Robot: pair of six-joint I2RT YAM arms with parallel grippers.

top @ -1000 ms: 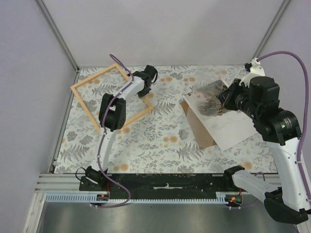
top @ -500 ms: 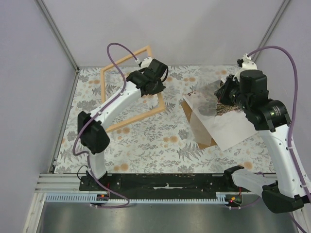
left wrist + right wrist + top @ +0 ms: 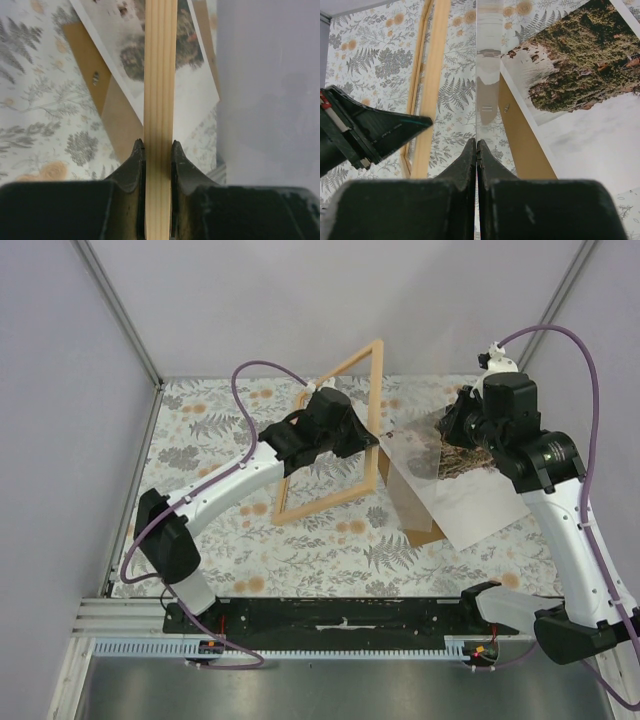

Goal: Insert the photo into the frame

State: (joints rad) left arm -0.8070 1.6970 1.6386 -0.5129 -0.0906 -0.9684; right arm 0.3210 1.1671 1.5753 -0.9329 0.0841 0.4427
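Note:
The light wooden frame hangs tilted above the middle of the table, one corner high toward the back wall. My left gripper is shut on its right bar, which runs straight up between the jaws as the frame. The photo, picture side up, lies on the brown backing board at the right. My right gripper is shut on a clear sheet raised over the photo's left part. Edge-on, the clear sheet rises from the right gripper, with the photo to its right and the frame to its left.
The table wears a fern-and-flower patterned cloth. Grey walls close in the back and both sides. The left arm's black gripper body sits close to the left of the clear sheet. The backing board sticks out from under the photo.
The left arm has lifted the frame off the back left of the table and swung it right to the middle, tilting it up. The right gripper with the clear sheet shifted slightly left.

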